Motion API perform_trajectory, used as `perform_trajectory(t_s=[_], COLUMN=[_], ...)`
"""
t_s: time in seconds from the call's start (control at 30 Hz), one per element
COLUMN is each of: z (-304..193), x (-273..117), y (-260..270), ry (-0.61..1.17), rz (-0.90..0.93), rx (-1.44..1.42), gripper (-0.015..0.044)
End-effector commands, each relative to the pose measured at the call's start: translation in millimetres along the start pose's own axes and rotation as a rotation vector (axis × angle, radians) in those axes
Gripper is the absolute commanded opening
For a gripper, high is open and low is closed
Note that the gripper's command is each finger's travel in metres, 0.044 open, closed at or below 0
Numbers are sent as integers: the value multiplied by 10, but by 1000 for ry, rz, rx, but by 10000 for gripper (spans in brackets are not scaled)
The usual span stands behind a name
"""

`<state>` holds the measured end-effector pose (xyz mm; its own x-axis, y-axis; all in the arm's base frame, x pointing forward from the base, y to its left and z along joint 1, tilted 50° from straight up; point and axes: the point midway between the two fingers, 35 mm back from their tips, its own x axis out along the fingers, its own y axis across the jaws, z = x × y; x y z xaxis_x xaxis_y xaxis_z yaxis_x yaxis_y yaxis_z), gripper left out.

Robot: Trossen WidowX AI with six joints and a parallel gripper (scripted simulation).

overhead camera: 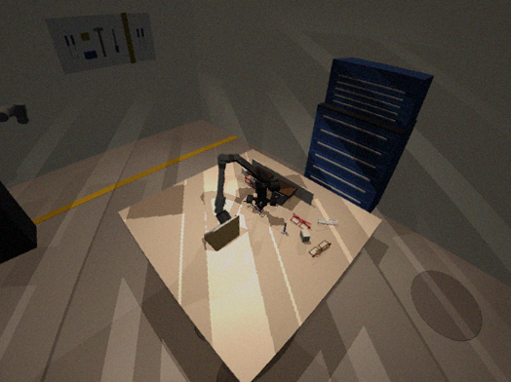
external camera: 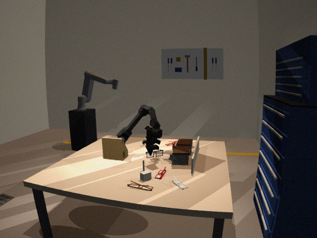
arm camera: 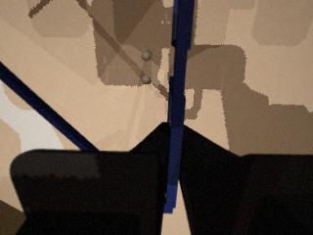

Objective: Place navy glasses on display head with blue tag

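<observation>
Wrist view: gripping glasses (overhead camera: 260, 212) (external camera: 159, 150) (arm camera: 177, 108) in tool (overhead camera: 260, 208) (external camera: 152, 152) (arm camera: 170, 129), front running out ahead between fingers. Likely carry next toward heads (overhead camera: 288, 190) (external camera: 180, 159), exterior-view right of tool; can't make out blue tag.

1. Navy glasses (overhead camera: 260, 211) (external camera: 153, 153) (arm camera: 177, 113): frame cut off by the top edge of the wrist view; one temple cut off by its left edge; lower part of the front partly covered by the gripper (overhead camera: 260, 206) (external camera: 153, 152) (arm camera: 168, 171).
2. Display heads (external camera: 180, 158) (external camera: 189, 142): rear one partly hidden behind the front one in the exterior view; blue tag not discernible; faces not readable.
3. Red glasses at the rear (overhead camera: 248, 179) (external camera: 171, 143): partly covered in both outside views; temples too small to trace.
4. Gripper fingers: lower parts cut off by the wrist view's bottom edge.
</observation>
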<state>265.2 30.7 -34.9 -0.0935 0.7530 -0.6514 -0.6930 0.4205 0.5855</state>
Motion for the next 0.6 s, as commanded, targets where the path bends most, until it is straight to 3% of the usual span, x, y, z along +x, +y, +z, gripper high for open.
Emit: perform_trajectory(t_s=[0.0,0.2,0.57], z=[22,16,-95], x=[-288,-652,-734], y=[-24,-13,-167], ry=[-3,-7,-5], rz=[-18,-13,-20], rx=[-12,-13,79], gripper=[0,0,0])
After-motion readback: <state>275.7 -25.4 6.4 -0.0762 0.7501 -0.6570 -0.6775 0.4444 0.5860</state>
